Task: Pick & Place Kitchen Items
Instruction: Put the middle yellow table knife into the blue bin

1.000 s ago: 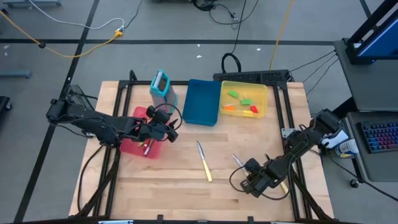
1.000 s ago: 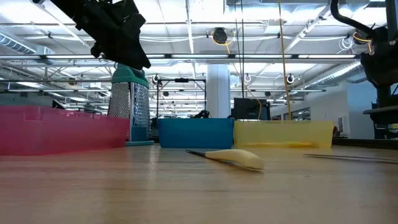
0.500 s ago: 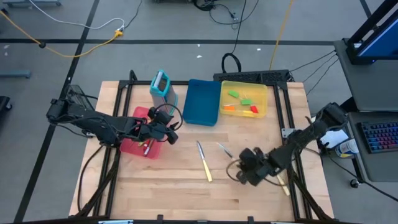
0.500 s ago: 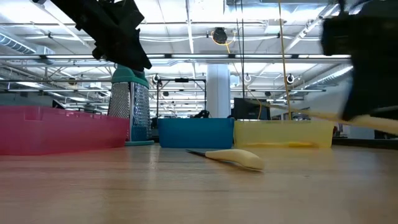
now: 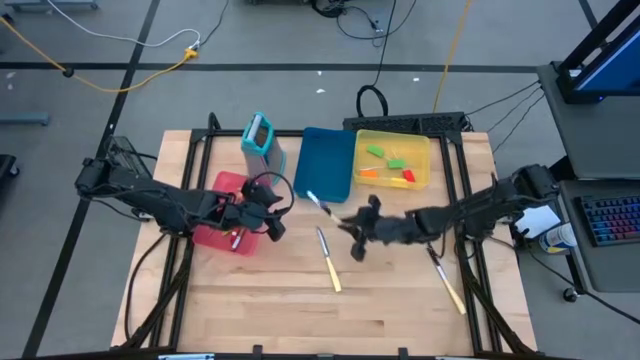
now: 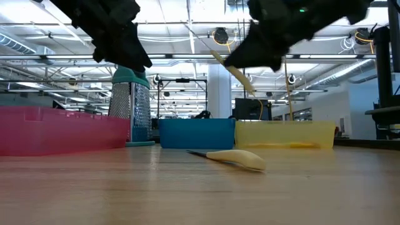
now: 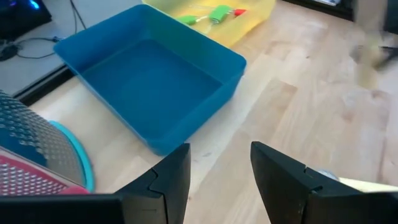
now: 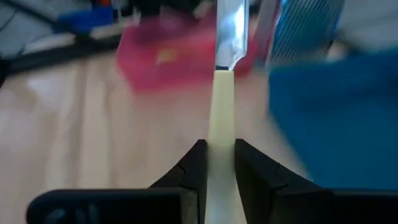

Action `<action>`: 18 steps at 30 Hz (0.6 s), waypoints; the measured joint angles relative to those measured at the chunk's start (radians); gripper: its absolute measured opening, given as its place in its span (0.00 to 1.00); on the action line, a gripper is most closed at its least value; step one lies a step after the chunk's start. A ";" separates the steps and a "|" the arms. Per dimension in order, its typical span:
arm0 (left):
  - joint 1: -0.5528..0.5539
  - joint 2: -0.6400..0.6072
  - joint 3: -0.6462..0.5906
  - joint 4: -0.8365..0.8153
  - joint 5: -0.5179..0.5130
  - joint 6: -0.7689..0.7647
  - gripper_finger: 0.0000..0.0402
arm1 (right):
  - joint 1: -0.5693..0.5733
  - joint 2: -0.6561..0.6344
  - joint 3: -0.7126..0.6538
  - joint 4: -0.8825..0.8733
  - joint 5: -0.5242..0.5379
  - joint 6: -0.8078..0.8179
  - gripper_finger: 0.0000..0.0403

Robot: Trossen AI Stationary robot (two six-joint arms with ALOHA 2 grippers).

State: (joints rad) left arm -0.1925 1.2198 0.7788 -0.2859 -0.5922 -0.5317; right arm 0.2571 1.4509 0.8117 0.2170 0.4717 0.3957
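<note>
My right gripper (image 5: 347, 226) reaches across the table's middle, raised above it, shut on a cream-handled knife (image 5: 318, 204). The knife's blade (image 8: 231, 31) points toward the blue tray (image 5: 325, 163); the knife also shows in the low view (image 6: 236, 70). My left gripper (image 5: 268, 224) hovers open and empty at the red tray's (image 5: 222, 232) right edge; its open fingers show in the left wrist view (image 7: 217, 177). A second cream-handled knife (image 5: 328, 260) lies flat on the table. A third knife (image 5: 447, 281) lies flat near the right side. My right gripper pinches the knife's cream handle (image 8: 222, 118) between its two fingers. The handle runs along the fingers, and the blade sticks out ahead of them toward the table's left and far side. The knife is lifted clear of the table and tilted.
A yellow tray (image 5: 425, 150) at the back holds green, orange and red spatulas. A teal upright grater-like holder (image 5: 259, 138) stands left of the blue tray. The red tray holds some utensils. Bare wood lies along the near side.
My right gripper has swung from the table's near right part up and toward the left and far side, carrying the knife over to beside the blue tray. The knife on the table's middle has stayed put.
</note>
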 joint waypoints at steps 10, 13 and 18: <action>-0.027 0.000 0.000 0.002 0.000 -0.028 0.42 | -0.207 0.018 0.002 0.329 0.029 -0.198 0.13; -0.033 0.000 0.000 0.004 0.000 -0.030 0.42 | -0.260 0.059 0.001 0.383 0.025 -0.200 0.13; -0.039 0.000 0.000 0.004 0.000 -0.048 0.42 | -0.340 0.157 0.002 0.418 0.027 -0.186 0.13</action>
State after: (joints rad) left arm -0.2317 1.2194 0.7788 -0.2817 -0.5923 -0.5792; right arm -0.0831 1.6083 0.8135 0.6348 0.4990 0.2099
